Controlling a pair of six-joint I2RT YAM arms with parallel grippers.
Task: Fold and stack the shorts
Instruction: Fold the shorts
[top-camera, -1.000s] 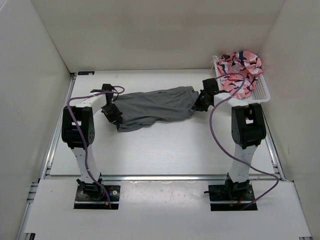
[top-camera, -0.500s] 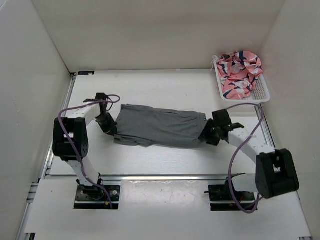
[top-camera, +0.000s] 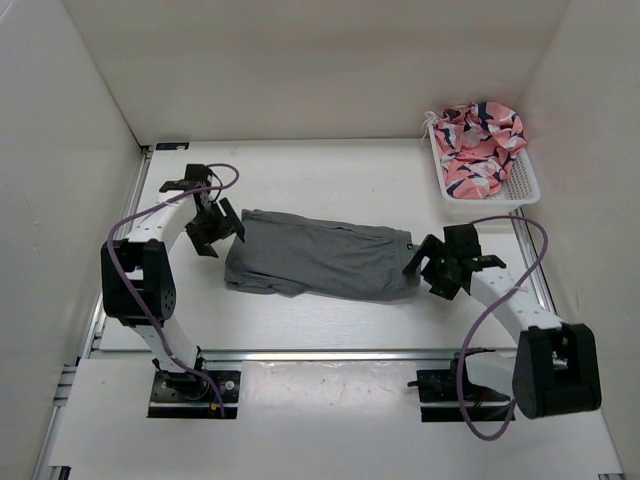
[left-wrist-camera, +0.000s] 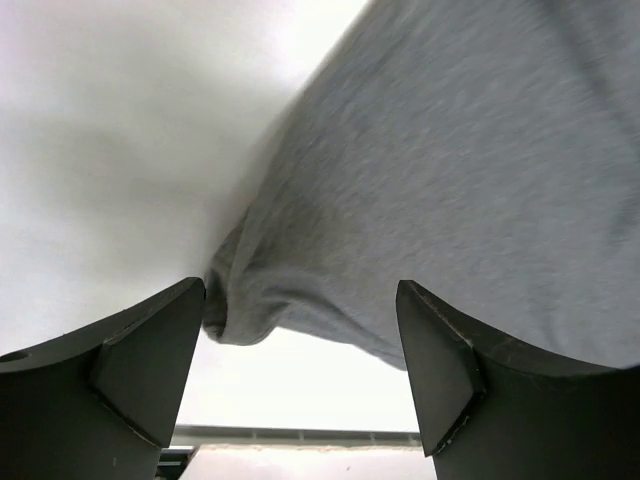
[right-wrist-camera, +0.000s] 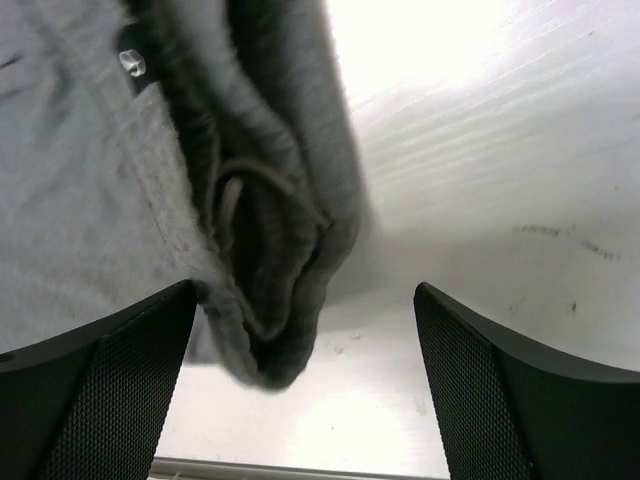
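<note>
Filling the white basket, the patterned garment; grey shorts outside

Dark grey shorts: soft plain fabric, lying flat as a long band, left to right across the middle of the tabletop. The right end sits slightly nearer the front edge. Gathered waistband with drawstring loop at the right end; left end a little rumpled.
</note>
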